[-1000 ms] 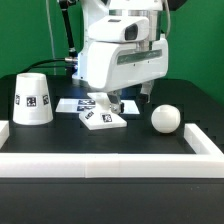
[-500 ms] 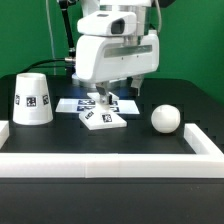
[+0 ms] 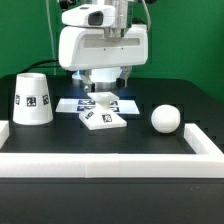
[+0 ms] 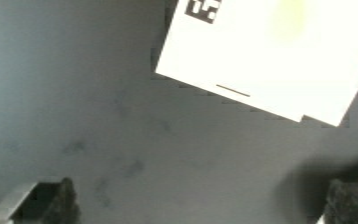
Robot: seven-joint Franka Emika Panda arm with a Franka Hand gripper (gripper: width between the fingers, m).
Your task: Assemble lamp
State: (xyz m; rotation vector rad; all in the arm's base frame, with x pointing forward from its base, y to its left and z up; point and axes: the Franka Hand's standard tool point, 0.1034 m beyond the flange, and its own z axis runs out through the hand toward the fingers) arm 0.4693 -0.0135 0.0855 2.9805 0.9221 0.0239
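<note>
The lamp's three white parts lie apart on the black table. The cone shade point(image 3: 32, 98) stands at the exterior view's left. The blocky base point(image 3: 103, 118) lies in the middle, and the ball bulb point(image 3: 165, 119) lies to the right. My gripper point(image 3: 101, 97) hangs just behind and above the base, open and empty. In the wrist view the gripper point(image 4: 194, 205) has its dark fingertips point(image 4: 34, 204) wide apart over bare table. A white tagged slab point(image 4: 265, 55) lies ahead of them; I cannot tell whether it is the base or the marker board.
The marker board point(image 3: 72, 104) lies flat behind the base. A low white wall point(image 3: 110, 161) runs along the front of the table, with side pieces at the left point(image 3: 4, 130) and right point(image 3: 205, 140).
The arm has moved toward the exterior view's left and risen slightly. It has shifted from above the base's right side to behind it. The parts have not moved.
</note>
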